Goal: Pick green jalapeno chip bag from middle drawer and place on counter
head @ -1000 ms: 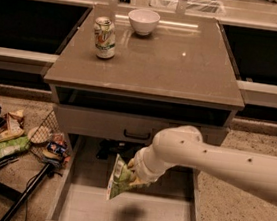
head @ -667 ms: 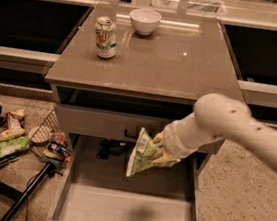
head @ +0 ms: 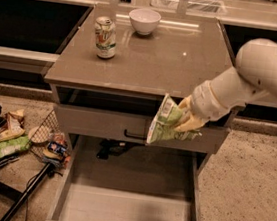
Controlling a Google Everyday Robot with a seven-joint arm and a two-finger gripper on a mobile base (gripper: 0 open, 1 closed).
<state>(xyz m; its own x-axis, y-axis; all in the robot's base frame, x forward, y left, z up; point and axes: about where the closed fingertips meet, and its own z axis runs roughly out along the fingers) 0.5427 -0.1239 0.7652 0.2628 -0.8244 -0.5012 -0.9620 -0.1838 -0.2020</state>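
Note:
The green jalapeno chip bag (head: 166,122) is green and white and crumpled. It hangs in the air in front of the cabinet, just below the counter's front edge. My gripper (head: 186,119) is shut on the bag's right side, at the end of the white arm that comes in from the right. The middle drawer (head: 121,208) is pulled open below, its pale plank floor bare but for a black object at the back left. The counter (head: 160,60) is the glossy grey-beige slab above.
A soda can (head: 105,38) and a white bowl (head: 144,20) stand at the back left of the counter. A grey drawer front with a black handle (head: 101,123) sits under the counter. Mixed wrappers (head: 14,140) and a black rod (head: 27,194) lie on the floor at the left.
My gripper has lifted the chip bag up out of the drawer and to the right, from low over the drawer floor to just below the counter's edge.

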